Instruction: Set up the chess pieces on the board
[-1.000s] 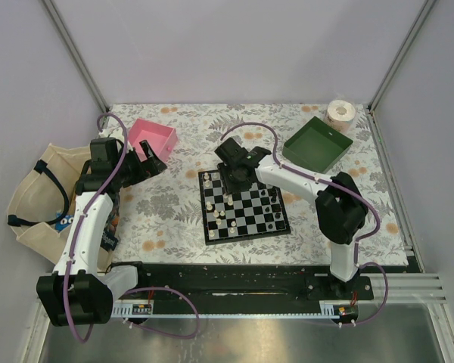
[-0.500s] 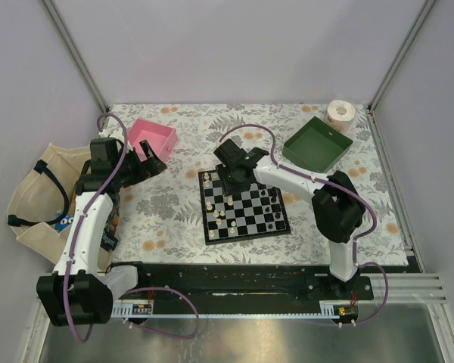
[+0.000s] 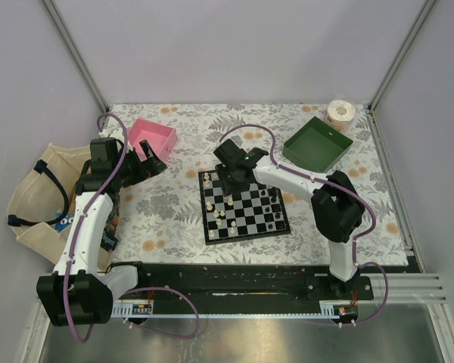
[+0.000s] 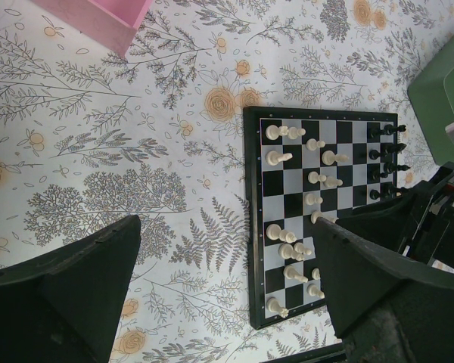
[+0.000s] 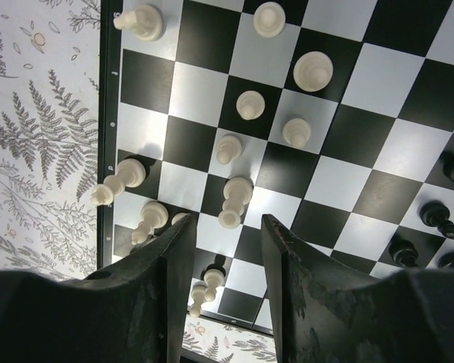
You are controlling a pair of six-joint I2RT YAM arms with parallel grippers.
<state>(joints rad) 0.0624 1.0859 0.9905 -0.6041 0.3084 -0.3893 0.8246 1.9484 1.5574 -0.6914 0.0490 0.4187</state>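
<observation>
The board [image 3: 251, 221] lies mid-table with several cream-white pieces [image 3: 222, 215] on its left half and black pieces [image 3: 273, 201] on its right. My right gripper [image 3: 234, 180] hovers over the board's far left corner, open and empty. In the right wrist view its gripper [image 5: 227, 231] frames a white square, with one white piece [image 5: 235, 200] just ahead and another [image 5: 205, 287] below between the fingers. Black pieces [image 5: 437, 217] stand at the right. My left gripper [image 3: 153, 164] hangs open and empty by the pink tray; the left wrist view shows the board [image 4: 249, 227] to the right of its gripper [image 4: 227, 234].
A pink tray [image 3: 153, 137] sits at the far left and a green tray [image 3: 318, 144] at the far right, with a tape roll [image 3: 340, 113] behind it. A cloth bag [image 3: 34, 200] lies off the table's left edge. A black rail [image 3: 227, 281] runs along the near edge.
My right gripper has shifted slightly to the left. The left arm has not moved.
</observation>
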